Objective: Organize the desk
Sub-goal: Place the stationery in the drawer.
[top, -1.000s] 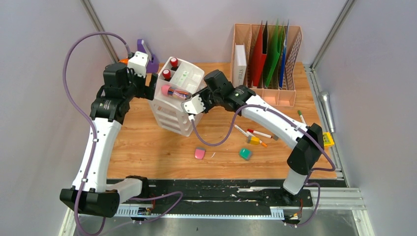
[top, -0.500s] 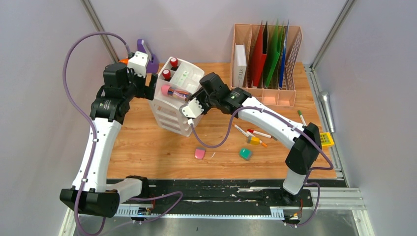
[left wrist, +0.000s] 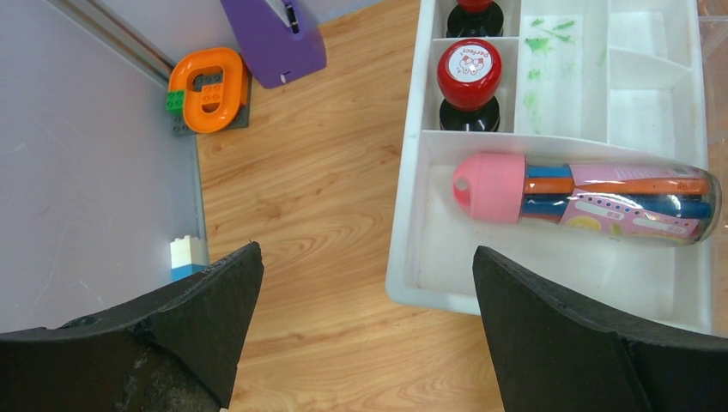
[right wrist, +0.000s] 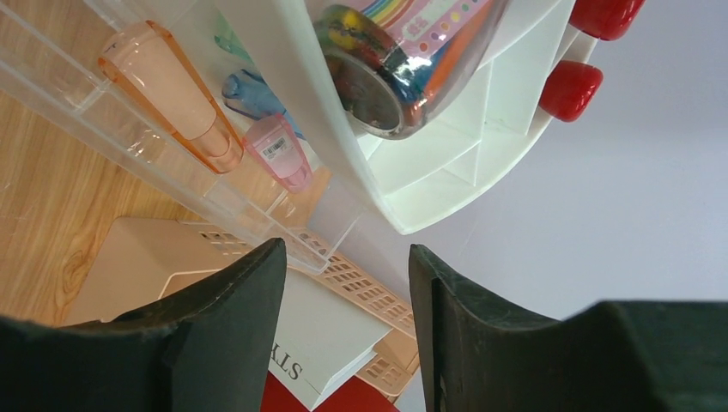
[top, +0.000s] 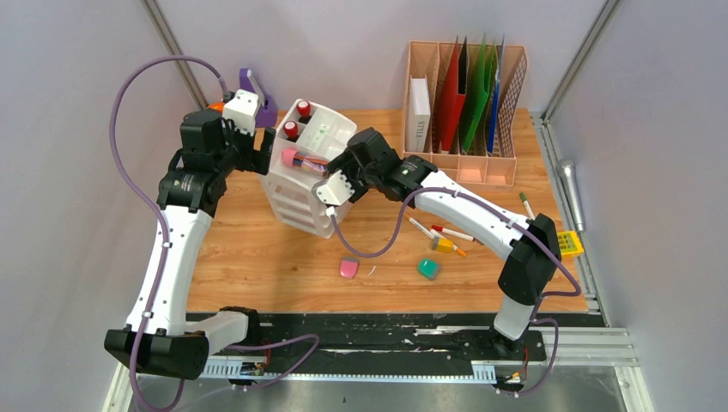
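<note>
- Left fingers (top: 260, 157) are spread wide and empty, just left of the white organizer (top: 296, 208), left of centre in the top view.
- Right fingers (top: 333, 174) are parted and grip nothing. They sit at the organizer's right rim, just off the end of the pink-capped pen tube (left wrist: 584, 197), which lies in a long compartment.
- The tabletop (top: 249, 257) fills mid-frame, with bare wood open at lower left.
- Markers (top: 446, 233), a pink block (top: 348, 267) and a green block (top: 428, 269) lie scattered lower right of centre.
- A file rack (top: 464, 94) lines the top edge.
</note>
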`<state>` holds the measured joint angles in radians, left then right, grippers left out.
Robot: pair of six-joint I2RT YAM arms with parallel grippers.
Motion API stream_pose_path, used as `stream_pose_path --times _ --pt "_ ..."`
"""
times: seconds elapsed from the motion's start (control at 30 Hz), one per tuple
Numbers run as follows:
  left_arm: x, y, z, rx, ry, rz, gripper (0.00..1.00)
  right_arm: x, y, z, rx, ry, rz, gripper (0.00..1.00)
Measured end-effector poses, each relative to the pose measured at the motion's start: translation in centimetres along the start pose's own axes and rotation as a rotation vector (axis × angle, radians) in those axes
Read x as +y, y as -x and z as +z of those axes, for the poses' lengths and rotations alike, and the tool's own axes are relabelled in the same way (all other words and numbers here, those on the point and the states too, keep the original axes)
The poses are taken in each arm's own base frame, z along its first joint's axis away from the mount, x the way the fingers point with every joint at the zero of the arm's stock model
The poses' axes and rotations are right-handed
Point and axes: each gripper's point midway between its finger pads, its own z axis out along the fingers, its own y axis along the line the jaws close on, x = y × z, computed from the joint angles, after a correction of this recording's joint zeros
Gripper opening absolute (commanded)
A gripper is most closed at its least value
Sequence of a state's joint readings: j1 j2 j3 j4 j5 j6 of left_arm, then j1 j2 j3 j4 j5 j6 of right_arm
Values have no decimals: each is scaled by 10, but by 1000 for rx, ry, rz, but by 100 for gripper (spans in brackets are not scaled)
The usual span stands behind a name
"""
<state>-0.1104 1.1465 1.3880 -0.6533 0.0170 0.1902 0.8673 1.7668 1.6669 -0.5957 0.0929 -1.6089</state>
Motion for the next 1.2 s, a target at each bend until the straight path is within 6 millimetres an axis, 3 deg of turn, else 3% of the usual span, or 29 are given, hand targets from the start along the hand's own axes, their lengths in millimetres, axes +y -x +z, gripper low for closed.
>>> stream_pose_path --times 0.23,0.53,0.7,0.83,1.2 --pt "0 0 0 0 0 0 100 -1 -7 -1 -3 -23 148 58" --pt "-1 -1 1 3 -4 -4 100 21 -33 -23 -53 -29 607 57" --pt "-3 -2 8 17 -14 -10 100 31 -57 -38 -78 -41 870 51" --pt "-5 -6 16 38 -22 -28 100 47 -69 -36 -102 -10 1070 43" --pt "-12 -15 39 77 -41 -97 100 83 -21 11 -261 237 1333 33"
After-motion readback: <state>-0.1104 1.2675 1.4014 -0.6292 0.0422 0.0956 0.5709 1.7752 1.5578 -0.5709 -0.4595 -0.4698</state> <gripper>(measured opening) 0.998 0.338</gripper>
